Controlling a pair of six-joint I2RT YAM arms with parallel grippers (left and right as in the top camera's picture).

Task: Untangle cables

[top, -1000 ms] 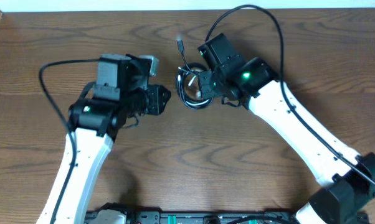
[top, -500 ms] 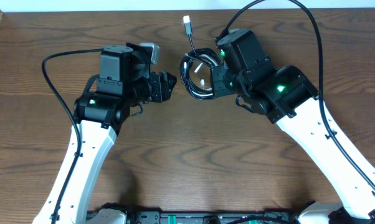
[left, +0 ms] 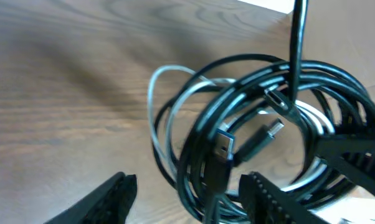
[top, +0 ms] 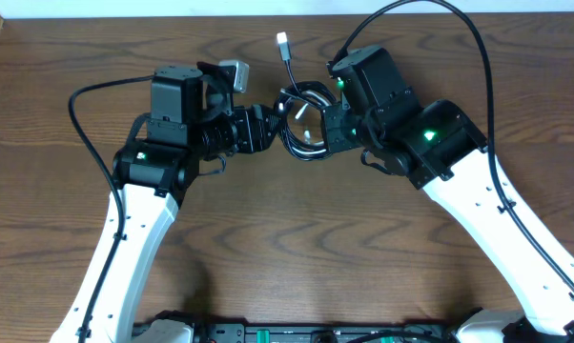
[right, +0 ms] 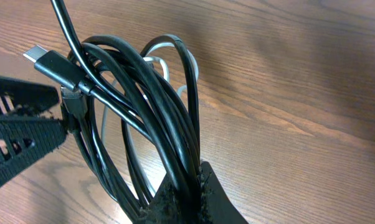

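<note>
Fingers [right: 212, 200] of the right gripper [top: 327, 130] are found clamped on the coiled cables [top: 301, 103], black with one white strand, at the far middle of the table [top: 268, 248]. Left gripper [top: 270, 127] fingers [left: 113, 196] are spread wide, with the coil's edge lying between them
</note>
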